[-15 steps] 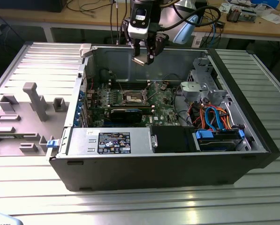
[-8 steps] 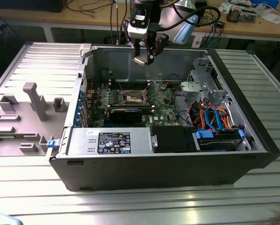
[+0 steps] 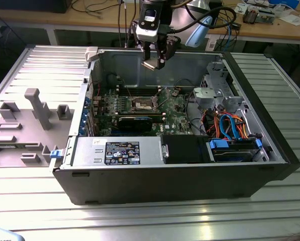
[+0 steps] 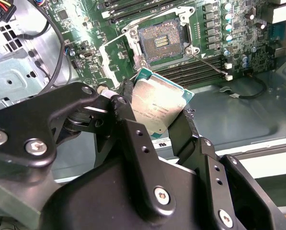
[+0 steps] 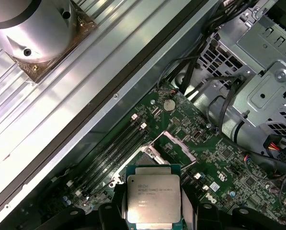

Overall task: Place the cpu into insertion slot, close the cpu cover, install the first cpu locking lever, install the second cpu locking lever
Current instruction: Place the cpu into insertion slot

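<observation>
Silvery cpu [image 4: 157, 108] pinched in the tool [image 4: 155, 112] above the bare insertion slot [image 4: 160, 42]; misaligned lowering could jam it crooked

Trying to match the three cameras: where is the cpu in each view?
Exterior view: cpu in the tool, up above the insertion slot.
Second wrist view: cpu tilted in the tool, nearer the camera than the slot.
First wrist view: cpu flat in the tool, face showing.
Shared landmark: the empty insertion slot.

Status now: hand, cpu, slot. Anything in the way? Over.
Hand shut on cpu, above the board. Slot empty, cpu not yet in. No obstacle seen over slot.
</observation>
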Controlling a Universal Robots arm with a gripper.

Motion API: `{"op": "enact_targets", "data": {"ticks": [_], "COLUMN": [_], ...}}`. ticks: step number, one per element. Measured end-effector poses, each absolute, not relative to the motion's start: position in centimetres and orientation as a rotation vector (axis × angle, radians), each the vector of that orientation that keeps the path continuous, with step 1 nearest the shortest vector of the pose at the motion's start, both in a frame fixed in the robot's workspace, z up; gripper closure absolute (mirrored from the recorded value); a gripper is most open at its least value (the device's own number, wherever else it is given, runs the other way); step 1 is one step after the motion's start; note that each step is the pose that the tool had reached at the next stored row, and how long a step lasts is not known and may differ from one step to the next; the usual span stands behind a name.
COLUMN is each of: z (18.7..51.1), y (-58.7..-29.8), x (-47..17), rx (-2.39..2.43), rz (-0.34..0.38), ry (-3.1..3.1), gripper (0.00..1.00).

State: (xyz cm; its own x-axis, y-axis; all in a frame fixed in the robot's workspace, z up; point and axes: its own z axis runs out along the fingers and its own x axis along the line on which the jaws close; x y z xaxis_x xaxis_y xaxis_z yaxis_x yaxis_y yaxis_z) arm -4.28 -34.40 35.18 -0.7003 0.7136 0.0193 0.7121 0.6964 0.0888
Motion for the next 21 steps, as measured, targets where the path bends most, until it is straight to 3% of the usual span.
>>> {"op": "enact_targets", "data": {"ticks": [21], "z": [35.17], "y": [-34.40], "x": [-4.28], "rx": [1.272], "rz": [0.139], "ry": [2.849], "gripper": [0.46]}}
